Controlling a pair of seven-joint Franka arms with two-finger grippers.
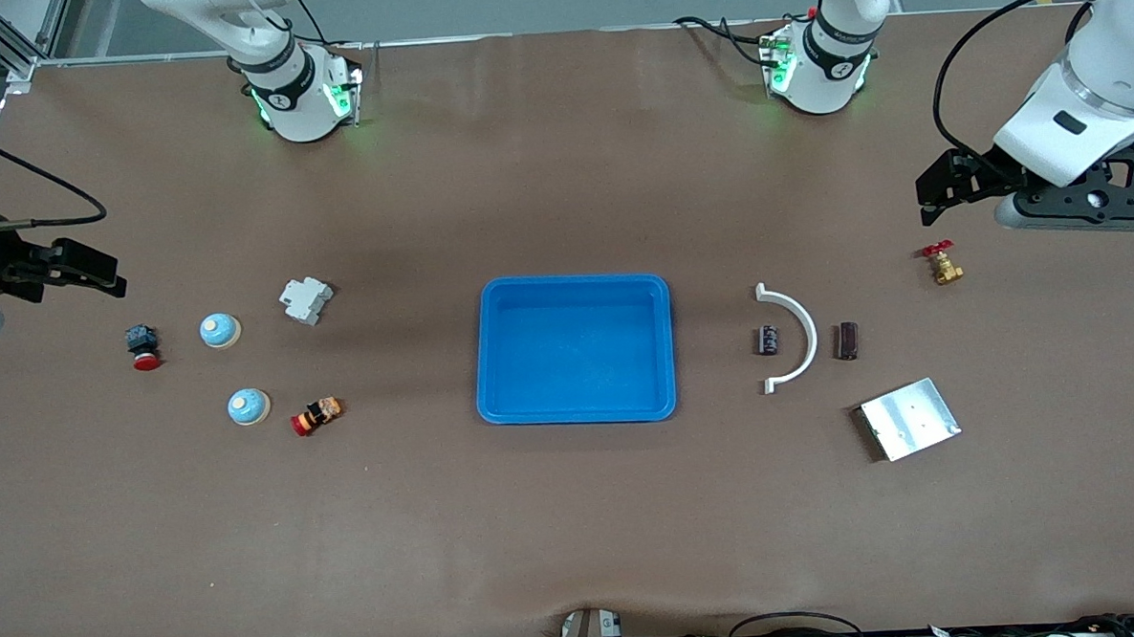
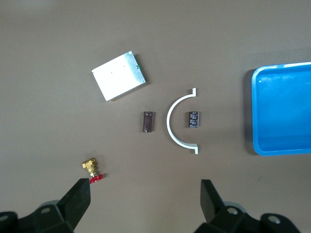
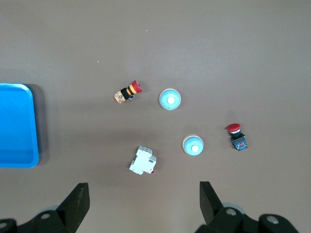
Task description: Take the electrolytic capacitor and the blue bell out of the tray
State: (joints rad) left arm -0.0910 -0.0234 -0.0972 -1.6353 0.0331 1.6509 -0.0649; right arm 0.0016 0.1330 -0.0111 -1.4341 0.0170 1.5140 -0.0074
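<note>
The tray point(image 1: 576, 349) sits at the centre of the bench and is empty. Judged from this layout, the removal step is already complete: neither task item is inside the rim.

The electrolytic capacitor point(image 1: 769, 339) lies on the bench toward the left arm's end, well apart from the tray, inside the curve of a white half-ring clamp point(image 1: 790, 336). A second dark capacitor-like part point(image 1: 847, 341) lies just outside that curve. Either may be the task's capacitor; the frames do not settle which. Two blue bells lie toward the right arm's end: one point(image 1: 220, 331) farther from the front camera, one point(image 1: 247, 407) nearer to it.

Other parts at the right arm's end: a white circuit breaker point(image 1: 306, 300), a red-capped push button point(image 1: 143, 346), and an orange-bodied emergency stop switch point(image 1: 317, 416). At the left arm's end: a silver metal plate point(image 1: 909, 418) and a brass valve with a red handle point(image 1: 943, 264).

The left gripper point(image 1: 944, 190) hangs over the left arm's end of the bench, above the valve, with fingers apart and nothing between them. The right gripper point(image 1: 86, 272) hangs over the right arm's edge of the bench, above the push button, fingers likewise spread and empty. Both arms wait.

Hazards from this state:
- Duplicate bells and capacitor-like parts invite a needless re-grasp of an item already out.
- A descent by the left gripper could strike the valve.
- A descent by the right gripper could knock the push button.
</note>
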